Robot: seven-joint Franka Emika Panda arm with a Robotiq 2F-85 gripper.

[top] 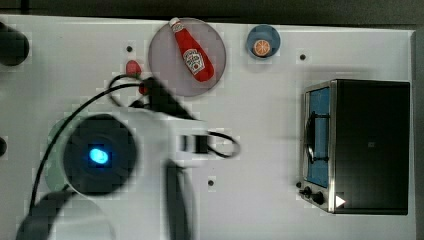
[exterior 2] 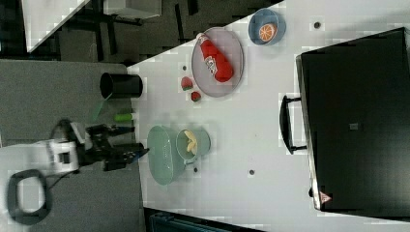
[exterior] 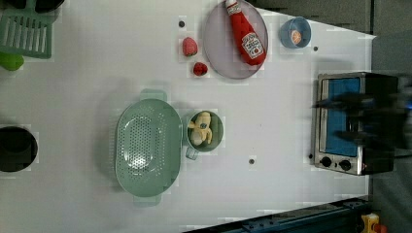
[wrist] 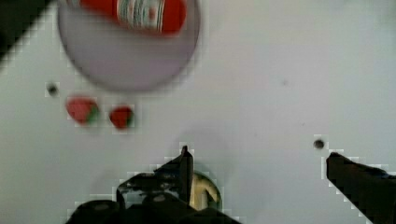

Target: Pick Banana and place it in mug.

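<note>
Already the banana [exterior: 201,129] lies inside the mug [exterior: 215,131], its long axis running up and down the left view; it is pale yellow and slightly curved. Spread wide apart, the fingers [wrist: 256,175] grasp nothing. Just beside the mug, a perforated green basket [exterior: 148,145] sits on the white worktop [exterior: 97,73]

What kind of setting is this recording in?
Probably a lab tabletop staged as a toy kitchen: a white table with bolt holes, a toaster oven, a ketchup bottle on a plate, and a green colander.
</note>
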